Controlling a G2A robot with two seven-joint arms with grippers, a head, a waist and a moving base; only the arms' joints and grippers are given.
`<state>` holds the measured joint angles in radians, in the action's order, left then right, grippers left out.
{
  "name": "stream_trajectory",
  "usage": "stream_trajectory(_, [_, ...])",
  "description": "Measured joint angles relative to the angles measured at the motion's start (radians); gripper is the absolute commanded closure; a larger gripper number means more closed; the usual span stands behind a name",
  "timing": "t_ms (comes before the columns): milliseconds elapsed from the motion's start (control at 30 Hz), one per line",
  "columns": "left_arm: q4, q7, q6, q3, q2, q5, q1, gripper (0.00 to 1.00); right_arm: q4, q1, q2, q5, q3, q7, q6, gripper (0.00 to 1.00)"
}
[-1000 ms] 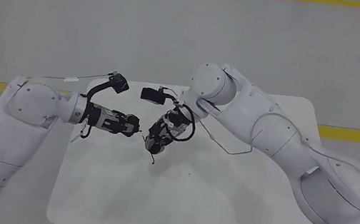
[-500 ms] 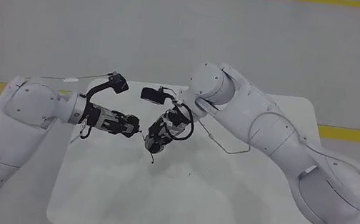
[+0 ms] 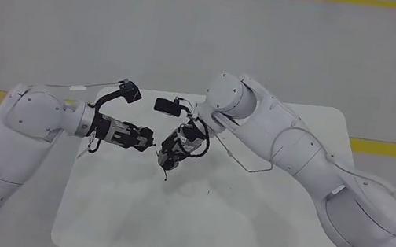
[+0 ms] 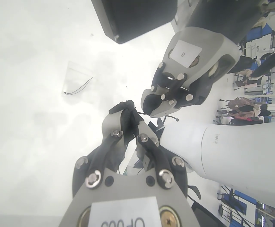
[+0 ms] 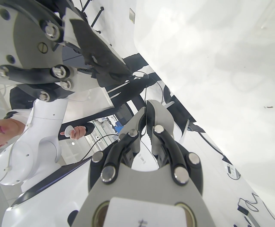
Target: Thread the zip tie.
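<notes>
Hands number two, and they sit tip to tip, just apart, above the left part of the white worktop (image 3: pixel 243 227). There is one zip tie (image 5: pixel 145 92), thin and black, and it runs from one hand to the other, up off the worktop. The left hand (image 4: pixel 126 111) is pinched tight on one end of it. The right hand (image 5: pixel 146 105) is squeezed closed on the zip tie too. Both are nearer the left edge, and lots of bare worktop lies to the right and toward the front. One clear bag (image 4: pixel 75 86) lies flat on the worktop, with thin black strands (image 4: pixel 78 89) inside; I cannot count them.
</notes>
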<state>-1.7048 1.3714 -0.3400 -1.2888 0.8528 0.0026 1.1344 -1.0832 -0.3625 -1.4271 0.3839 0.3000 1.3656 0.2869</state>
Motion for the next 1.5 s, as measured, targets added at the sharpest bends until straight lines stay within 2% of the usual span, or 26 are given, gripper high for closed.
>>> stream_trajectory(800, [0.0,0.0,0.0,0.0,0.0,0.0,0.0,1.0,0.04,-0.013,-0.028,-0.044,0.045,0.024,-0.004,1.0])
stream_trajectory(1500, [0.0,0.0,0.0,0.0,0.0,0.0,0.0,1.0,0.068,-0.014,-0.045,-0.059,0.056,0.024,-0.013,1.0])
